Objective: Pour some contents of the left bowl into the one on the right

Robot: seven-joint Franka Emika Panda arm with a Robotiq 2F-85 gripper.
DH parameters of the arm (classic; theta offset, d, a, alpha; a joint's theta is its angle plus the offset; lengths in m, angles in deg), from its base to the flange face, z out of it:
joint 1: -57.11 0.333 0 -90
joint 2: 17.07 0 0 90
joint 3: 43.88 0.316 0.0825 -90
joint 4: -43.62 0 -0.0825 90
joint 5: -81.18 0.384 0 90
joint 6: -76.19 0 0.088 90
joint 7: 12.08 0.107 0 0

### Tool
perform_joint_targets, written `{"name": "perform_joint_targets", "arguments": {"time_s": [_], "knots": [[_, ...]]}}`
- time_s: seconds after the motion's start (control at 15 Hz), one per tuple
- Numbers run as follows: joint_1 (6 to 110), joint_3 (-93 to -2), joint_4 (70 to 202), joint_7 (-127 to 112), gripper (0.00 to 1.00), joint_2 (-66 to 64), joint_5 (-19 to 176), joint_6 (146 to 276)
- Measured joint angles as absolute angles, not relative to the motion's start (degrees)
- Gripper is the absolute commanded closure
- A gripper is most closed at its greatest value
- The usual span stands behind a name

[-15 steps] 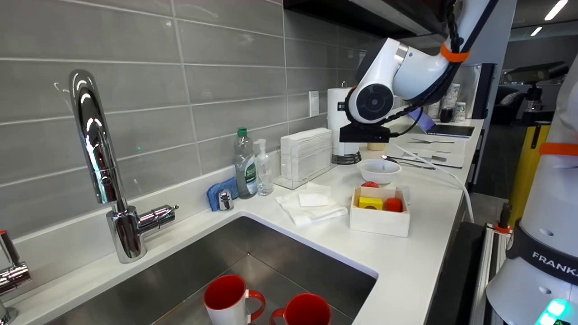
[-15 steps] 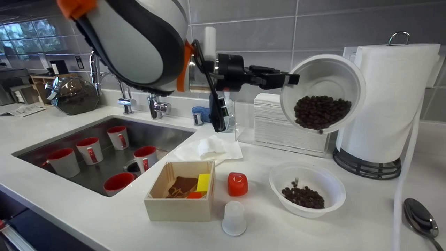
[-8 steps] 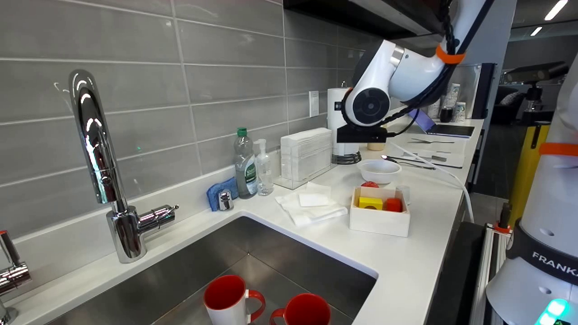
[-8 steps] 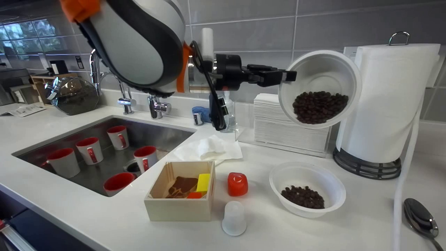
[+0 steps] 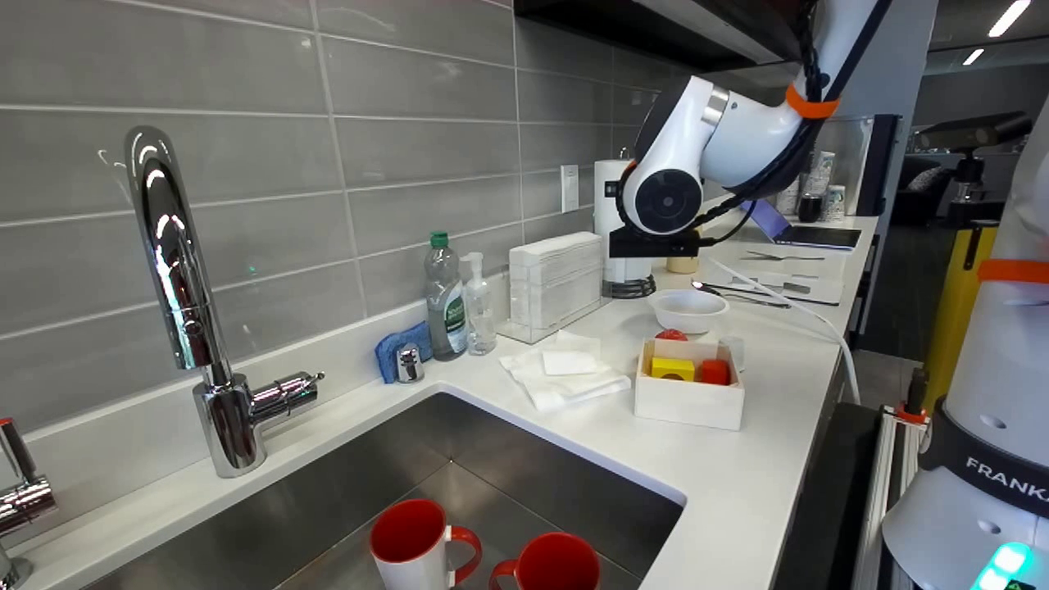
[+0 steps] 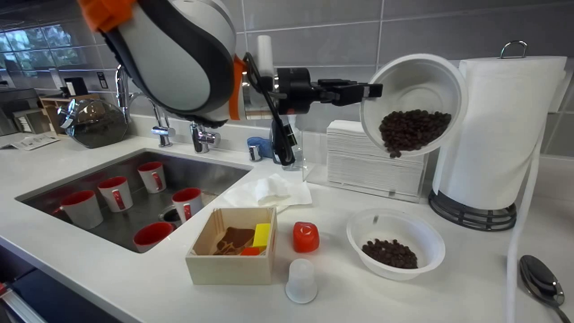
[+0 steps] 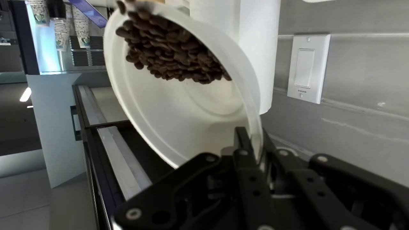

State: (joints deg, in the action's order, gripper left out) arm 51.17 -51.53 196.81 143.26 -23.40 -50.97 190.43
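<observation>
My gripper (image 6: 376, 90) is shut on the rim of a white bowl (image 6: 417, 92), held tilted steeply on its side above the counter. Dark brown beans (image 6: 412, 130) are heaped at its lower rim, with a few at the lip. In the wrist view, the fingers (image 7: 252, 140) pinch the rim of the held bowl (image 7: 166, 118), and the beans (image 7: 179, 48) show inside. A second white bowl (image 6: 423, 233) stands upright on the counter below, with a smaller heap of beans (image 6: 390, 253). Blurred dark specks are in the air between the bowls. In an exterior view, the standing bowl (image 5: 690, 315) shows, but the arm hides the held one.
A paper towel roll (image 6: 502, 134) stands right of the held bowl, with a napkin stack (image 6: 372, 166) behind. A wooden box (image 6: 228, 269), red block (image 6: 306, 237) and translucent cup (image 6: 301, 282) are left of the standing bowl. A white cable (image 6: 520, 242) and spoon (image 6: 540, 280) lie right.
The gripper and held bowl have risen slightly. The beans in it have shifted toward its lower left lip, where a few bunch at the edge. The standing bowl has not moved.
</observation>
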Motion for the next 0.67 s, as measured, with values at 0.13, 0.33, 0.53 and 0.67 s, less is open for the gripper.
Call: {"name": "perform_joint_targets", "arguments": {"time_s": [0.13,0.33,0.53,0.67], "knots": [[51.2,-51.5,196.8,143.3,1.0,-23.4,-51.2,189.6],[51.2,-51.5,196.8,143.3,1.0,-23.4,-51.5,188.4],[51.2,-51.3,196.8,143.2,1.0,-23.4,-52.4,187.3],[51.2,-51.2,196.8,143.2,1.0,-23.4,-53.1,186.6]]}}
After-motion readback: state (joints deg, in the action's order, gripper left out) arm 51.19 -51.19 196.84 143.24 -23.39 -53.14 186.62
